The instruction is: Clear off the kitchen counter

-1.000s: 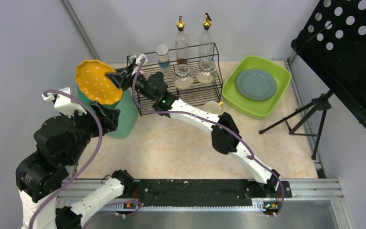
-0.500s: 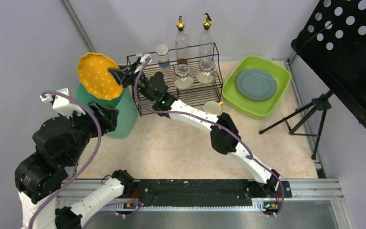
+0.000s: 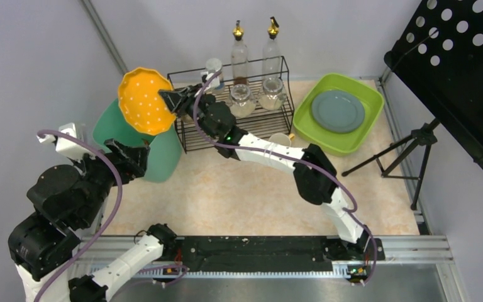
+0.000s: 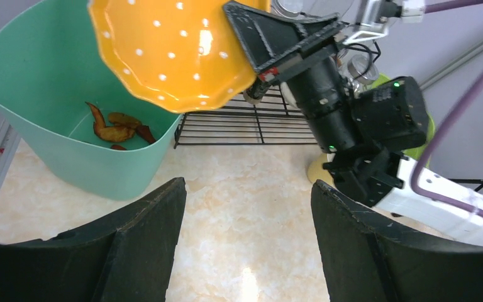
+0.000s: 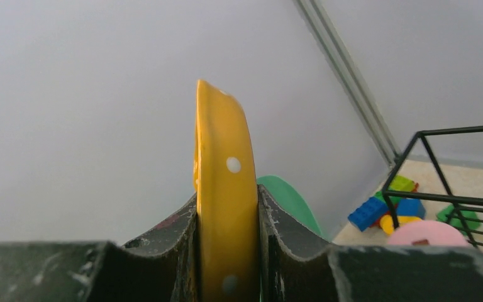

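The bench (image 3: 226, 192), a wide speckled cream top, fills the middle of the overhead view and is mostly bare near the arm bases. Its far edge carries a teal bin (image 3: 166, 157) at the left corner, a black wire rack (image 3: 261, 126) just beside it, and a lime-green tub (image 3: 307, 129) at the right. The orange dotted plate (image 3: 141, 100) is held on edge above the bin's mouth, gripped at its rim by the right end effector (image 3: 165, 99), whose jaws are narrow and pressed on both faces of the plate. The left end effector (image 4: 246, 207) hangs wide and holds nothing, high over the bench in front of the bin. Food scraps (image 4: 114, 130) lie in the bin and the plate face looks clean, so the tipping seems done and the tub is probably next. To do that well, hold the rim clamp firm and level the plate only once it is away from the bin. Carry it in front of the rack, not over it: the tall bottles (image 3: 239, 50) stand there, and a cup (image 3: 279, 141) sits close to the rack's front corner. The open bench in front of the rack gives the freest path.
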